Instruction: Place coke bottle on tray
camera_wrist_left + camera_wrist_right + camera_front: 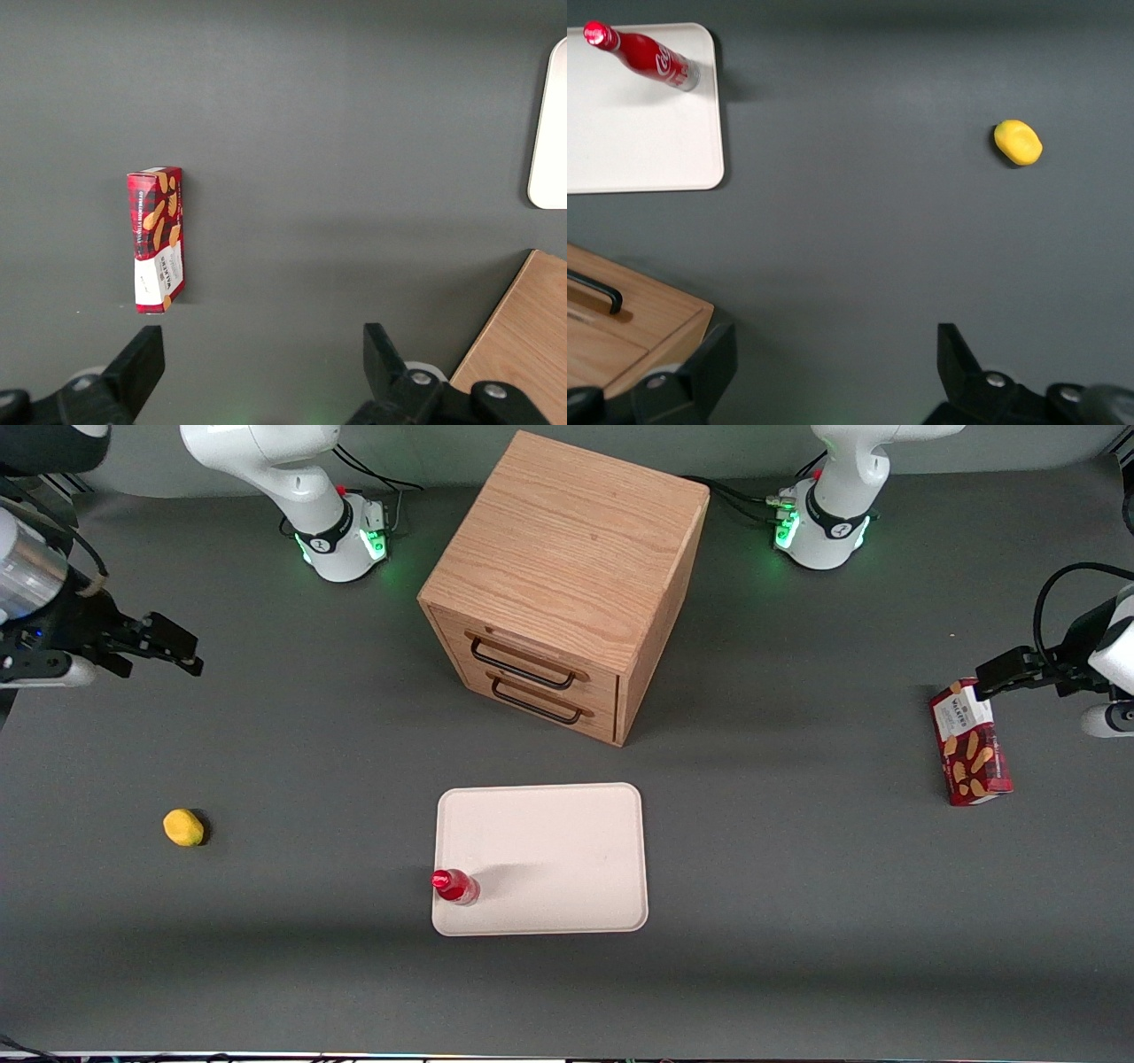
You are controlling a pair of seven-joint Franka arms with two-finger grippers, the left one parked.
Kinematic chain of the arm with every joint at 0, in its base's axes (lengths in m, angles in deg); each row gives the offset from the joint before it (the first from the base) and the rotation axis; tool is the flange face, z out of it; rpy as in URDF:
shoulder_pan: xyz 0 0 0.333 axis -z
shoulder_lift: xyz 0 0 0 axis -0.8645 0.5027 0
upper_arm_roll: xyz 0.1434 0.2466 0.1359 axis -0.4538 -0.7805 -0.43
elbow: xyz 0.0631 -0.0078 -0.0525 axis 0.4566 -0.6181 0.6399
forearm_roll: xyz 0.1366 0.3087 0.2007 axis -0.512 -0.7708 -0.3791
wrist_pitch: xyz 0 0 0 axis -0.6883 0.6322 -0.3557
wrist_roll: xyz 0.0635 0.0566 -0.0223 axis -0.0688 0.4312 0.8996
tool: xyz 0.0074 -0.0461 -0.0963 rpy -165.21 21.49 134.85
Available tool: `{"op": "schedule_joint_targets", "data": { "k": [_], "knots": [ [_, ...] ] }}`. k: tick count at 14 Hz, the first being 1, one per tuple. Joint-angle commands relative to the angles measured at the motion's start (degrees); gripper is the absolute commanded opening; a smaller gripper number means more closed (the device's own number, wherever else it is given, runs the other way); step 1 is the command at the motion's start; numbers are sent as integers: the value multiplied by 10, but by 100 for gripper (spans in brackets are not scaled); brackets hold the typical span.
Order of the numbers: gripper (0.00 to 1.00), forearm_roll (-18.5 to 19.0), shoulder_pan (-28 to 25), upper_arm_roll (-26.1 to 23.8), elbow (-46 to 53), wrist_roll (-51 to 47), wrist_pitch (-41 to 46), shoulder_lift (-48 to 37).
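Front view: coke bottle (456, 887), slim, red, red-capped, upright on tray (549, 850) corner. Gripper (164, 646) raised toward working arm's end, fingers spread wide, holding nothing.

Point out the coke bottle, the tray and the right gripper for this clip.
coke bottle (457, 887), front view, on its red body, upright on the tray.
tray (558, 841), front view, on its bare middle.
gripper (168, 646), front view, between its open fingertips, over the working arm's end of the table.
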Motion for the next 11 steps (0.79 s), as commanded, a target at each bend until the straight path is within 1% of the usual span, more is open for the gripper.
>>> {"op": "schedule_joint_targets", "data": {
  "k": [1, 2, 4, 5, 8, 11],
  "knots": [
    [100, -10, -1, 0, 47, 13, 14, 37],
    [100, -12, -1, 0, 68, 12, 20, 53],
    [100, -43, 0, 1, 102, 8, 44, 77],
    [100, -49, 0, 1, 108, 6, 50, 81],
    [100, -48, 0, 1, 110, 7, 54, 82],
    [100, -29, 0, 5, 106, 8, 54, 84]
  ]
}}
